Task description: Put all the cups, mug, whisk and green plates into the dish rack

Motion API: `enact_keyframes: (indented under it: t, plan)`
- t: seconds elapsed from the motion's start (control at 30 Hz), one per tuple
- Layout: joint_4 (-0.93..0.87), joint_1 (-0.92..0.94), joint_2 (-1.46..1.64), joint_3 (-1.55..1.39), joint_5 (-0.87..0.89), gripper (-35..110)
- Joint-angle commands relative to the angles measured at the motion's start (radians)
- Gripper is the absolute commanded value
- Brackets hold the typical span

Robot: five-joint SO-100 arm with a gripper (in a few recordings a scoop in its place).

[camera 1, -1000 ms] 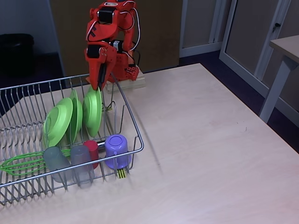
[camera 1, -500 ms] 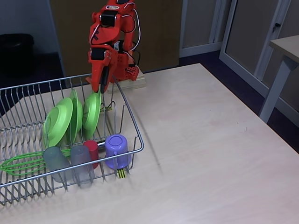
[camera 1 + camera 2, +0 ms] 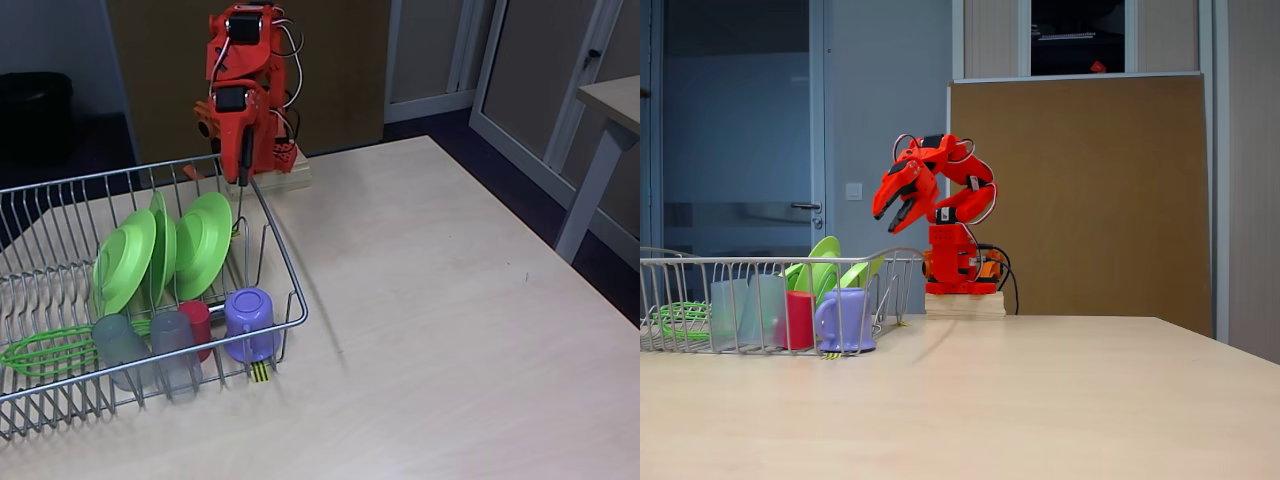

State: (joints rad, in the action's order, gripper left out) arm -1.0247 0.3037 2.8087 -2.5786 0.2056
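Hovering above dish rack (image 3: pixel 285 290), fingers (image 3: pixel 902 207) apart, empty.

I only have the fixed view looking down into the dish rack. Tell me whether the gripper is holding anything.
Observer: Seen from the side in a fixed view, the gripper is open, with nothing between its jaws.
Operator: Give me its height against the rack.
Observer: It hangs above the top rim of the dish rack and touches none of the green plates.
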Motion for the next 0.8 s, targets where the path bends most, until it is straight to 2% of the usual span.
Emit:
enact_keyframes:
  t: [0.0,0.27,0.43,0.7,0.77]
  plan:
    - [0.040,-0.089,0.064,-0.015,0.063,8]
    - [0.063,-0.307,0.083,-0.046,0.133,0]
    - [0.097,-0.433,0.077,-0.080,0.153,0]
    - [0.166,-0.621,0.080,-0.176,0.327,0]
    - [0.206,-0.644,0.095,-0.229,0.322,0]
